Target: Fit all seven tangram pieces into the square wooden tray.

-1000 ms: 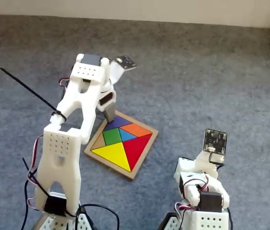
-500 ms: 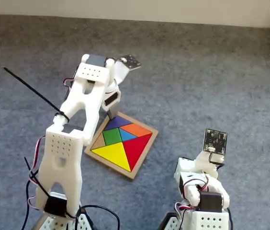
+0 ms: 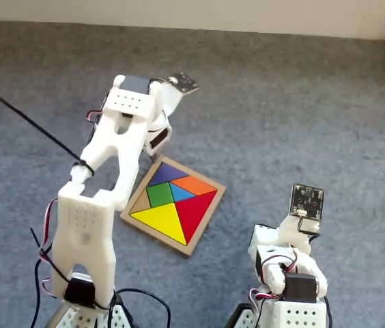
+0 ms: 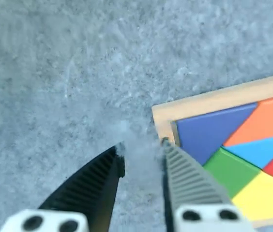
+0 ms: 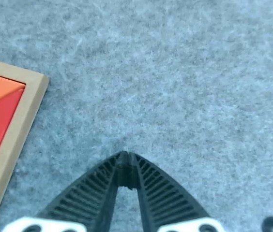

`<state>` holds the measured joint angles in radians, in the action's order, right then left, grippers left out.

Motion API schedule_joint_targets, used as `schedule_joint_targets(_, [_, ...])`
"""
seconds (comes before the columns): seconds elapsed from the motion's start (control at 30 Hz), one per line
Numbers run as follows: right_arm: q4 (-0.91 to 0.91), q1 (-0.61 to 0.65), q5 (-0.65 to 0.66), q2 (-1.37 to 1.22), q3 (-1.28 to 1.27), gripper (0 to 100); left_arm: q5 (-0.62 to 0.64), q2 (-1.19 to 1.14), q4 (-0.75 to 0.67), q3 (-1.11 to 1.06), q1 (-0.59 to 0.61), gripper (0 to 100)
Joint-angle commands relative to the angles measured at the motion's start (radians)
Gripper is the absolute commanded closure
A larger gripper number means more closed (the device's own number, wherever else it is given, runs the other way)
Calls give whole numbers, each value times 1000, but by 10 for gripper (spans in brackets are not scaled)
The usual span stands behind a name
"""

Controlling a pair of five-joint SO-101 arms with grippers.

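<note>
At the lower right of the high view, the right arm [image 3: 284, 273] is folded. Its claw [image 5: 127, 175] is clenched on nothing above the grey carpeted floor [image 3: 302, 102]. At the centre, the square wooden tray [image 3: 205, 221] is laid flat, corner-on. Seven tangram pieces are fitted inside it, among them a yellow triangle [image 3: 160, 220] and a red triangle [image 3: 196, 208]. Farther up, the left claw [image 4: 142, 147] is held released and empty, just beside the tray's far corner.
</note>
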<state>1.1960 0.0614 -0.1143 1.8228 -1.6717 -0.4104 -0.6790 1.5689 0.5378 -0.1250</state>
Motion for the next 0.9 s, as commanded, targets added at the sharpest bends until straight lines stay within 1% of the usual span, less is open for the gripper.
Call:
schedule_joint_targets(0.0, [-15, -12, 9, 12, -116, 994, 115, 226, -8, -51, -13, 972])
schedule_joint_targets(0.03, [-15, -12, 9, 12, -116, 994, 140, 269, -8, -67, -12, 996])
schedule_joint_targets(0.17, [-15, -12, 9, 12, -116, 994, 256, 421, -17, -166, 2, 995])
schedule_joint_targets(0.27, [-15, -12, 9, 12, -116, 994, 302, 518, -78, -309, 13, 995])
schedule_joint_targets(0.33, [-15, -12, 9, 12, -116, 994, 318, 581, -173, -443, 15, 995])
schedule_joint_targets(0.47, [-15, -12, 9, 12, -116, 994, 353, 716, -439, -746, 13, 995])
schedule_joint_targets(0.57, [-15, -12, 9, 12, -116, 994, 353, 834, -600, -924, 27, 995])
schedule_joint_targets(0.77, [-15, -12, 9, 12, -116, 994, 353, 1032, -832, -1184, 27, 995])
schedule_joint_targets(0.87, [-15, -12, 9, 12, -116, 994, 354, 1101, -905, -1270, 27, 995])
